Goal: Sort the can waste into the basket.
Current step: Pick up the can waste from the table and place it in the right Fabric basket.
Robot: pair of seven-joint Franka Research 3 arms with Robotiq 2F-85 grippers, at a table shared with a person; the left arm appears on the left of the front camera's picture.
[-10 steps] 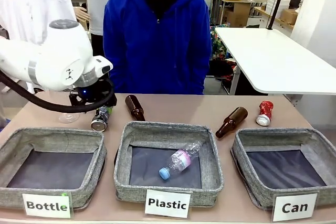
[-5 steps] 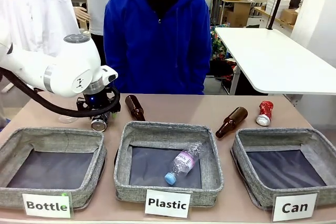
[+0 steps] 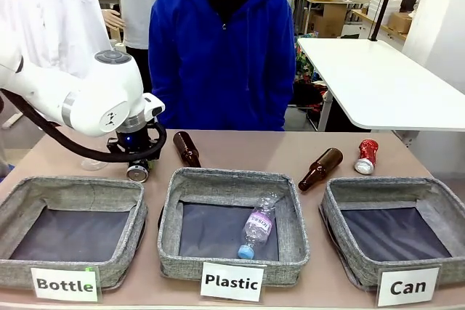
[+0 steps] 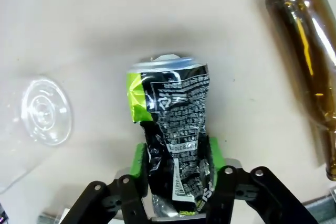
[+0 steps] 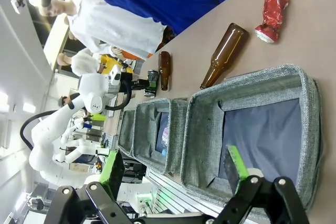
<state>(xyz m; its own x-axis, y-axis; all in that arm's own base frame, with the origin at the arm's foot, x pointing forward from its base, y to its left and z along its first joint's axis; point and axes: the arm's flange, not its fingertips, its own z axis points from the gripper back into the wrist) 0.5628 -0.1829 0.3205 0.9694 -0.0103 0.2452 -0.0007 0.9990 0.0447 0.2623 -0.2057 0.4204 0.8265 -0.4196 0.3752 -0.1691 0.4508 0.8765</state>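
The black-and-silver can (image 3: 136, 173) with yellow-green marks lies on the table behind the Bottle basket. My left gripper (image 3: 137, 160) is down over it. In the left wrist view the green pads (image 4: 139, 157) are at both dented sides of this can (image 4: 170, 114), and the gripper (image 4: 176, 153) is closing on it. The red can (image 3: 367, 156) lies at the far right, also seen in the right wrist view (image 5: 272, 6). The grey Can basket (image 3: 334, 208) stands front right. My right gripper (image 5: 173, 165) hangs open off to the right of that basket (image 5: 252, 80), holding nothing.
Two brown bottles (image 3: 187, 149) (image 3: 320, 168) lie behind the baskets. A clear plastic bottle (image 3: 256, 231) lies in the Plastic basket (image 3: 232, 177). The Bottle basket (image 3: 73, 186) is front left. A clear cup (image 4: 44, 111) lies beside the black can. A person in a blue hoodie stands at the far side.
My left arm has come down onto the black can and its jaws are closing on it. The plastic bottle has rolled inside the Plastic basket.
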